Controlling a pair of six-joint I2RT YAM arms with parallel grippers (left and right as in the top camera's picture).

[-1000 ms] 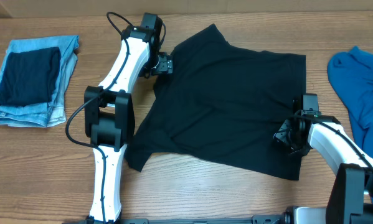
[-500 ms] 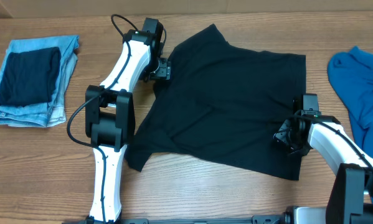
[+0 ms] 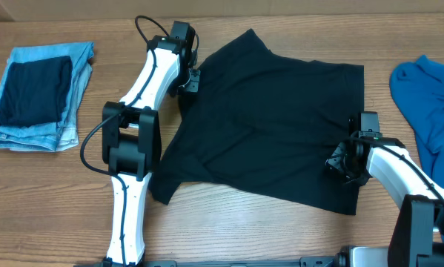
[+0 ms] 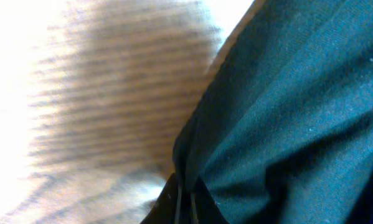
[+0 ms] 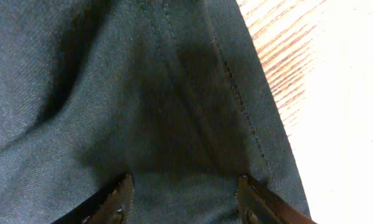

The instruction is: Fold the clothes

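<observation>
Overhead, the left claw (image 3: 191, 81) was pinched shut on the shirt (image 3: 273, 126) edge; the right claw (image 3: 341, 165) gaped astride its hem, gripping nothing, so one-sided lifting might bunch it.

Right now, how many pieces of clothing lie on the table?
4: the black T-shirt in the middle, a blue garment far right, folded jeans far left, a dark folded cloth on them. More may be hidden.

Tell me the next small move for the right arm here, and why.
Probably close the right gripper: its jaws stand open over the hem of the black T-shirt, while the left gripper is shut on the opposite edge.
</observation>
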